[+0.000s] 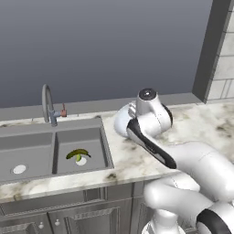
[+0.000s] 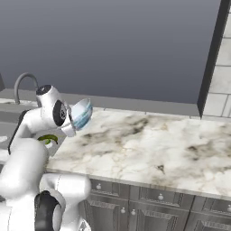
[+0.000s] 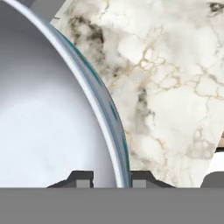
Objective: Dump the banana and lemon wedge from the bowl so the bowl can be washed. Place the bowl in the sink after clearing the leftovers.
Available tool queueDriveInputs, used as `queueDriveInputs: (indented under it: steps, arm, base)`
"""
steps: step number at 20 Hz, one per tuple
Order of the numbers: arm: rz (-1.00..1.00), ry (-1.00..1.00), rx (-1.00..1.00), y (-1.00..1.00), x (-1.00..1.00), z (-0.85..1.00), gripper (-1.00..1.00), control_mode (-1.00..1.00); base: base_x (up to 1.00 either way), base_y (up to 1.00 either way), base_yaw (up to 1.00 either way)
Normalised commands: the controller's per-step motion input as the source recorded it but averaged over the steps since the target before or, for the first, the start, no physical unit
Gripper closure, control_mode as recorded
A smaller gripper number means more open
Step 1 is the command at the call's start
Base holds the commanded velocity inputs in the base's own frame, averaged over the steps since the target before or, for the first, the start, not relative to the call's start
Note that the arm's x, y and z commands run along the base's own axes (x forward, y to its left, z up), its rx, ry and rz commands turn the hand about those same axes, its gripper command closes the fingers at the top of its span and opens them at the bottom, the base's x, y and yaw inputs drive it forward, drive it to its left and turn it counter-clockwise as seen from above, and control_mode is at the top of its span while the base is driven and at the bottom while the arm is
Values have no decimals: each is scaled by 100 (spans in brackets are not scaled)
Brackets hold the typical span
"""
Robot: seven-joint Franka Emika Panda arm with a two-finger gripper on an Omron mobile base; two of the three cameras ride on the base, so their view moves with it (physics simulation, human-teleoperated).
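The pale blue-white bowl point(image 2: 82, 113) hangs tipped on its edge above the marble counter, just right of the sink point(image 1: 27, 148). My gripper point(image 3: 113, 179) is shut on the bowl's rim point(image 3: 105, 113), one fingertip inside and one outside. The glossy inside of the bowl point(image 3: 48, 118) looks empty. A yellow-green banana point(image 1: 78, 153) lies in the sink's right basin beside the round drain, and the banana point(image 2: 48, 139) also peeks out behind my arm. What looks like a lemon wedge lies beside the banana in the sink.
A grey arched faucet point(image 1: 47, 103) with a red-marked handle stands behind the sink. The marble counter point(image 2: 149, 144) stretches right toward a tiled wall point(image 2: 221, 90). Dark cabinet fronts point(image 1: 68, 212) run below.
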Motion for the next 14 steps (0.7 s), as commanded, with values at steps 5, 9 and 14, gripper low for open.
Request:
queueDriveInputs:
  steps: [5,9,14]
  arm:
    - [3,22,52,-100,-24,41,100,-100]
    - [1,11,19,-48,-16,0,100,-100]
    - [0,0,16,-23,0,0,100,-100]
  base:
    - [0,0,0]
    - [0,0,0]
    - [0,0,0]
